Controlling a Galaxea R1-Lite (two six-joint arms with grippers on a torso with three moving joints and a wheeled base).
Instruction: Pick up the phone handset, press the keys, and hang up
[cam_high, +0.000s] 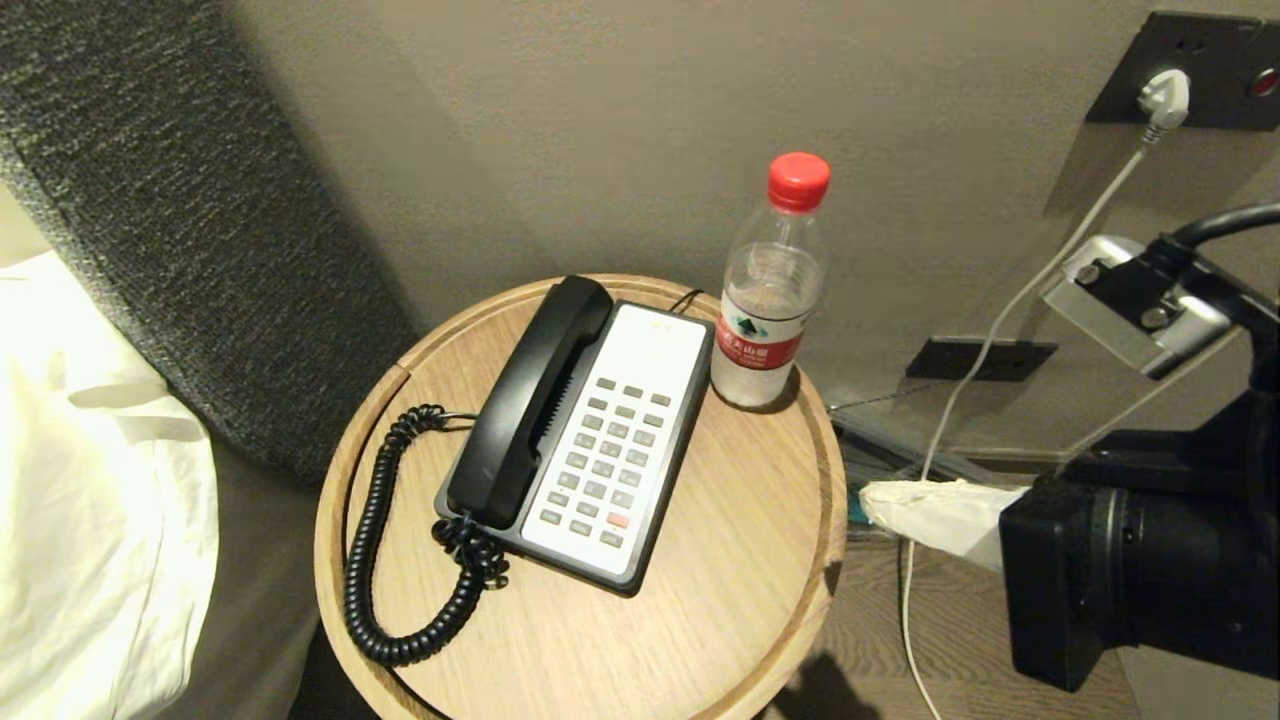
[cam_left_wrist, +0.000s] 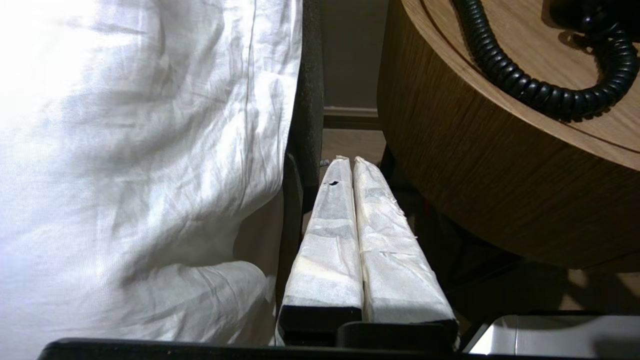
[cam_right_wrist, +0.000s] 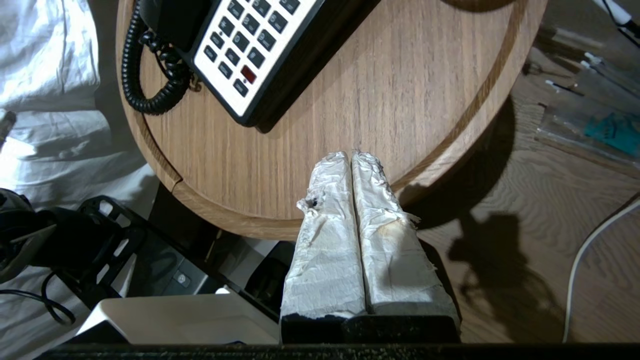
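1. Now, on a round wooden table (cam_high: 700, 600) beside a bed, the phone handset (cam_high: 530, 400) lies seated in its cradle along the left side of the phone base (cam_high: 610, 440), its coiled cord (cam_high: 375, 560) looping toward the table's near left rim; a water bottle (cam_high: 770, 290) stands just behind the base.
2. We judge the handset light, rigid and smooth, best taken across its slim middle bar, between the blocky ends; the springy cord will tug back as it lifts.
3. Our left gripper (cam_left_wrist: 349, 162) hangs low between the bed linen (cam_left_wrist: 140, 150) and the table's side wall, taped fingers pressed together, holding nothing.
4. Our right gripper (cam_right_wrist: 352, 157) hovers just off the table's right edge, short of the keypad (cam_right_wrist: 250, 40), fingers likewise together and empty.
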